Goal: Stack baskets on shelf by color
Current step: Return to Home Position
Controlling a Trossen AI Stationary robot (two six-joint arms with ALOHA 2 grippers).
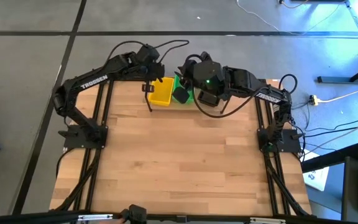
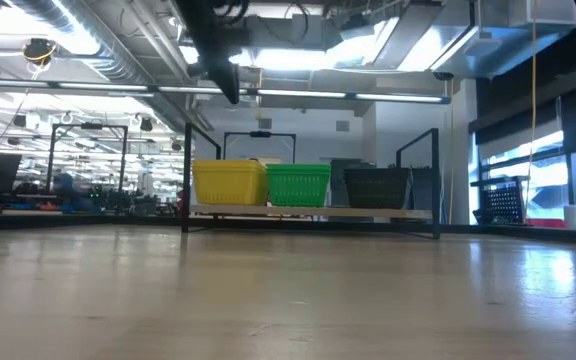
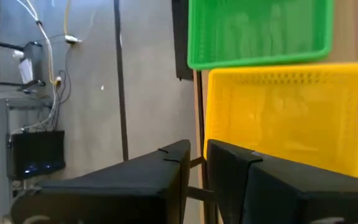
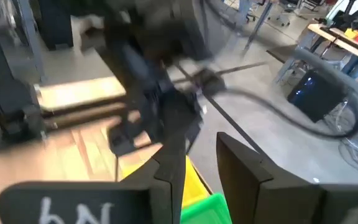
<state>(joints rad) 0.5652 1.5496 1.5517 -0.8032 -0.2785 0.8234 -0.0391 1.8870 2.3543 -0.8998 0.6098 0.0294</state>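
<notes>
Yellow basket [image 2: 230,183], green basket [image 2: 298,185] and black basket [image 2: 376,187] stood side by side on the shelf [image 2: 308,212] at the far edge of the table [image 1: 185,162]. Above them the left gripper [image 3: 197,149] and the right gripper [image 4: 201,149] hung empty, fingers slightly parted.

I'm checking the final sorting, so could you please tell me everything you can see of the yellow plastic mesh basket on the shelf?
The yellow plastic mesh basket stands upright at the left end of the low black metal shelf, on its pale board, right beside the green mesh basket. Perforated walls, thicker rim, empty inside. Nothing grips it. Whether it is one or a stack, I cannot tell.
</notes>
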